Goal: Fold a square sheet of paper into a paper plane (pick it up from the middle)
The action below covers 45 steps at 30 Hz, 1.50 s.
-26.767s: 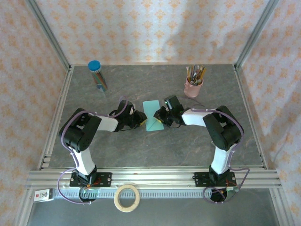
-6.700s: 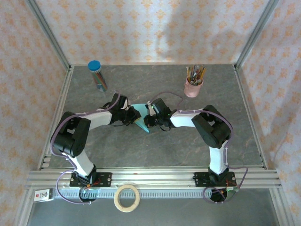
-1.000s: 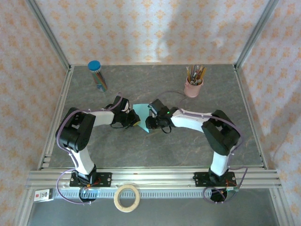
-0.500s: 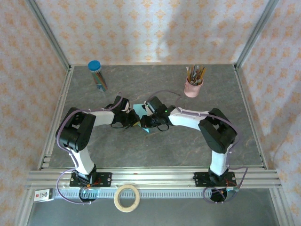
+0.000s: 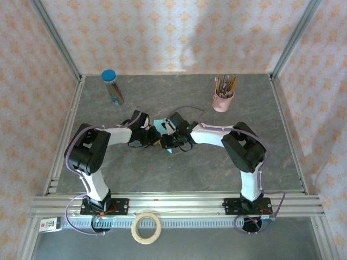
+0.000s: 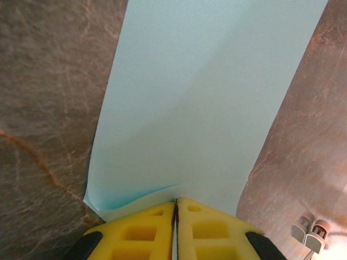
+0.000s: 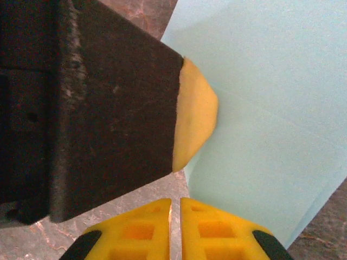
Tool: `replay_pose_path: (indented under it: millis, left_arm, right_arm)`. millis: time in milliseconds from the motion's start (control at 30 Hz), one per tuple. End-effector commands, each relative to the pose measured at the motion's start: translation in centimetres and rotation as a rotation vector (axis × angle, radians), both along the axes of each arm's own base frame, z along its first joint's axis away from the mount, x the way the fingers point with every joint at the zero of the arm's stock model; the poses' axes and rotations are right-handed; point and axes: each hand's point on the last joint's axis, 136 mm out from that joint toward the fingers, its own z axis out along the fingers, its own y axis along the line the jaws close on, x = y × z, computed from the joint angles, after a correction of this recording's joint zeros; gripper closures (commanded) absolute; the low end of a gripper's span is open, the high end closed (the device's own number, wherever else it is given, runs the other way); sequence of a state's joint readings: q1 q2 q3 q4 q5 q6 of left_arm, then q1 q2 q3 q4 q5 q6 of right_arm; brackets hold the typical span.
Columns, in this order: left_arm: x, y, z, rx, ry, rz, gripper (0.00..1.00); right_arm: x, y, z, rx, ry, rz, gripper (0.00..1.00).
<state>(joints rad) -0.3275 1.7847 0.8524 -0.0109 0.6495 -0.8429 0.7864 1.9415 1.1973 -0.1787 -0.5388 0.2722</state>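
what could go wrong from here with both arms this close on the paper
1. The left pincer is shut on the near edge of the sheet of paper, where the layers gape slightly; a pull could tear it or spoil the crease.
2. The right pincer, almost shut, sits right beside the left pincer; they could bump.

We see wallpaper (image 5: 179, 32) w/ orange flower pattern on 3 sides, metal posts (image 5: 57, 38) at back corners. Grey table (image 5: 179, 173), marbled stone look, metal rail (image 5: 179, 205) along near edge. Light soft; faint shadow on back wall.
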Motion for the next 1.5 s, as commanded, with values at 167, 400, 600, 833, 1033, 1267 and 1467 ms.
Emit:
replay_pose_path:
  millis: [167,400,600,833,1033,1267,1467]
  left_arm:
    - [-1.1,0.6,-2.0,0.062,0.077,-0.002,0.88]
    - [-1.5,0.9,-2.7,0.076,0.105,0.014,0.88]
    - [-1.7,1.3,-3.1,0.099,0.124,0.023,0.89]
    - [-2.2,2.0,-4.0,0.147,0.156,0.027,0.9]
    - [-2.4,2.5,-4.4,0.177,0.171,0.029,0.9]
    - [-2.1,2.3,-4.3,0.173,0.166,0.026,0.9]
    - [-1.7,1.6,-3.7,0.144,0.147,0.012,0.9]
  right_arm:
    - [0.3,-0.3,-1.0,-0.041,-0.014,-0.003,0.89]
    - [-0.1,-0.8,-1.9,-0.061,0.003,-0.006,0.89]
    - [-0.4,-1.5,-2.6,-0.084,0.013,-0.012,0.89]
    - [-1.6,-2.6,-3.5,-0.113,0.042,-0.01,0.89]
    - [-2.6,-3.6,-3.4,-0.124,0.056,-0.006,0.9]
    - [-5.0,-5.3,-3.1,-0.122,0.074,0.025,0.89]
    - [-4.2,-5.5,-1.1,-0.087,0.009,0.002,0.89]
